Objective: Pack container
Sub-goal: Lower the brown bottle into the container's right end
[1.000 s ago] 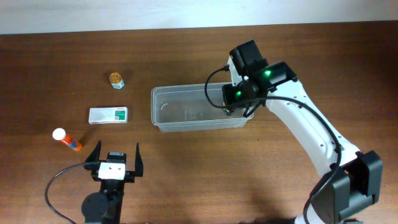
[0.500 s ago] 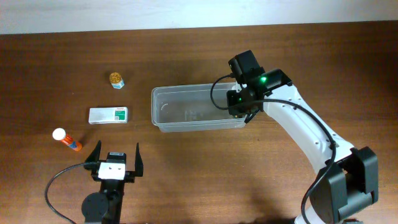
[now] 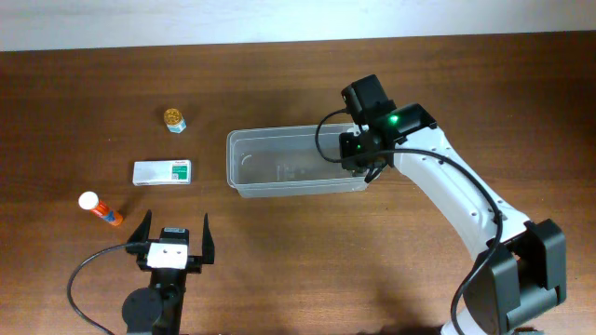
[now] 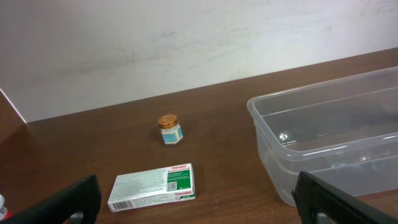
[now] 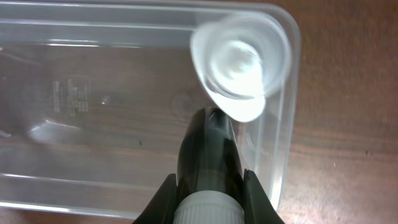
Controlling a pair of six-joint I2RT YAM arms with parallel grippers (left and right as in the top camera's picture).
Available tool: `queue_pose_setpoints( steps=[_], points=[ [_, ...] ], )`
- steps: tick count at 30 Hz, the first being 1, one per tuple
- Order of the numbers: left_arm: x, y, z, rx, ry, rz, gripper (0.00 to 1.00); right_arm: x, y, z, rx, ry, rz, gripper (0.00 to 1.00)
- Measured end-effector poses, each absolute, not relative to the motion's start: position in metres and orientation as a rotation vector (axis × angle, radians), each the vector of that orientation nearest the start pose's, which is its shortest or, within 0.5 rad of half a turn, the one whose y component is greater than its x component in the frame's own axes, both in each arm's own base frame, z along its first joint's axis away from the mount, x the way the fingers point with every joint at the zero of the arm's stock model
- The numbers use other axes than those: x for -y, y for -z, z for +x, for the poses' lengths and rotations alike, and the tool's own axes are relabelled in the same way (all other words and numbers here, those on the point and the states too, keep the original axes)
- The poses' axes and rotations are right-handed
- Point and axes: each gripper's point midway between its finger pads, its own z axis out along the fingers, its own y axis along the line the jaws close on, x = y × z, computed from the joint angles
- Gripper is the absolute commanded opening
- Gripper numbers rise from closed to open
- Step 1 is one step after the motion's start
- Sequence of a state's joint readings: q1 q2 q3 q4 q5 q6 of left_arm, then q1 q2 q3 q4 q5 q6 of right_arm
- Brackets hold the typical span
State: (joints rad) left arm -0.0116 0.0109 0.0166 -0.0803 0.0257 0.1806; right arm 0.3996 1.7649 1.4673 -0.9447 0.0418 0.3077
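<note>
One surface (image 3: 298, 270) of brown wood grain carries one tube, one box, one jar and one container; two tools work over it.

Farthest left stands the tube (image 3: 100, 210), orange with a round white cap, upright, well apart from everything else. The left tool (image 3: 177, 223) sits near the front edge, its two black fingers spread wide with nothing between them and bare wood ahead. Beyond it the box (image 3: 162, 172), flat white card with a green end, lies with its long side running left to right. The jar (image 3: 174, 119), small with a gold lid, stands upright behind the box, with a gap between them.

The container (image 3: 293, 161), clear plastic with rounded corners and a rim, lies right of the box near the middle of the surface. Wood is open on all its sides, and the back edge meets a pale wall.

The right tool (image 5: 210, 177) hangs over the container's right end, its fingers closed on a dark item (image 5: 208, 146) with a pale round end. A blurred translucent disc (image 5: 241, 65) shows at the container's corner; I cannot tell whether it belongs to that item.
</note>
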Motion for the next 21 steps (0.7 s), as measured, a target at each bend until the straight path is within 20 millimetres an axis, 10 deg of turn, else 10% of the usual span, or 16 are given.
queue_pose_setpoints(
  steps=[13, 21],
  points=[
    [0.007, -0.159, 0.246, -1.637, -0.108, 0.178, 0.99, -0.161, -0.125, 0.373, -2.745, -0.050, -0.536, 0.05],
    [0.007, -0.159, 0.246, -1.637, -0.108, 0.178, 0.99, -0.161, -0.085, 0.372, -2.782, -0.018, -0.640, 0.05]
  ],
)
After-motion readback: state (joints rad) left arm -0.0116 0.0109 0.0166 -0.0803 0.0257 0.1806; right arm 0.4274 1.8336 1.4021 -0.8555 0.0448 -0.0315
